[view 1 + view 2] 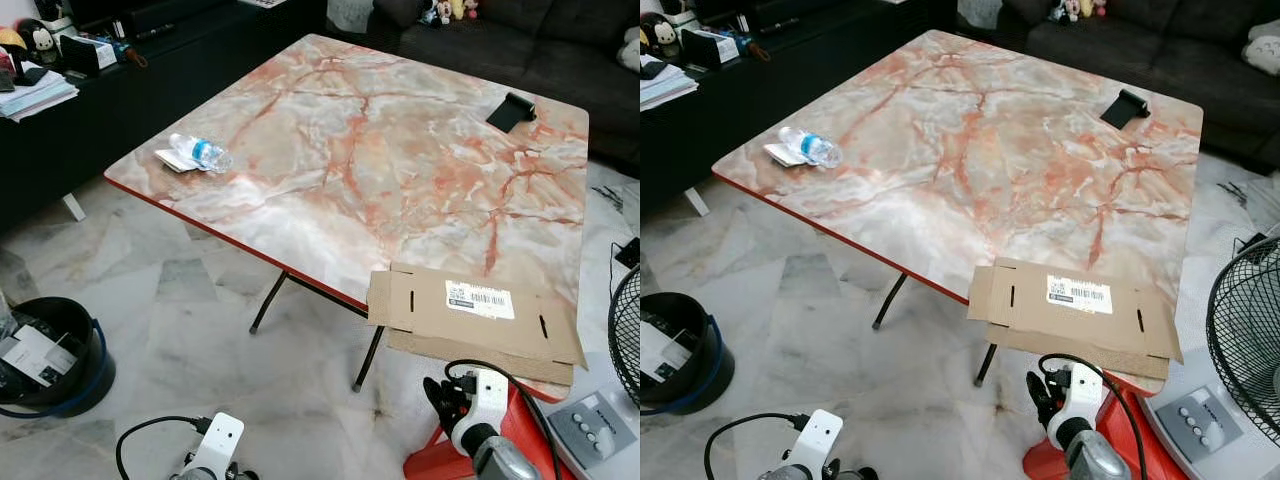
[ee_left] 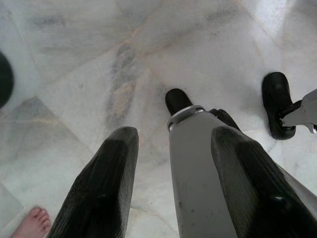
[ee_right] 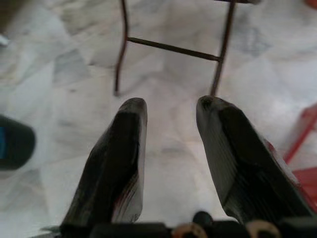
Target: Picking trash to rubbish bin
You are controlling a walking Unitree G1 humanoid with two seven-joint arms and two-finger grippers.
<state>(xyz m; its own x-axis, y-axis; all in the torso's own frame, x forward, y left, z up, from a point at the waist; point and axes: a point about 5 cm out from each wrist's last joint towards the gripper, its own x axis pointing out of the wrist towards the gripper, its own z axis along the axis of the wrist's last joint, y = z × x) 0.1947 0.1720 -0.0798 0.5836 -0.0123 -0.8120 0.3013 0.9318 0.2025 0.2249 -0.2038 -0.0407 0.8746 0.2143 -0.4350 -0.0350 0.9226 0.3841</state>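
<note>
Both claws are hanging low over the floor, empty.
Left gripper (image 2: 171, 163) and right gripper (image 3: 171, 158) are gaping apart; a plastic bottle (image 1: 200, 152) is lying far ahead on the table (image 1: 400, 180); the bin (image 1: 55, 350) is sitting beside the left gripper; a bare foot (image 2: 32, 223) is showing nearby.

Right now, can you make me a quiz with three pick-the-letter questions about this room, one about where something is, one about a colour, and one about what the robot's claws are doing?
1. Where does the plastic bottle lie?
A. on the table, near its far left corner
B. on the floor
C. inside the rubbish bin

2. What colour is the edge of the table?
A. blue
B. red
C. green

3. How are the fingers of the left gripper and the right gripper?
A. both shut on trash
B. one holds the cardboard
C. both open and empty

Answers:
1 A: the bottle rests on the marble top beside some white wrappers.
2 B: a red strip runs along the table's side.
3 C: each wrist view shows floor between spread fingers.
</note>
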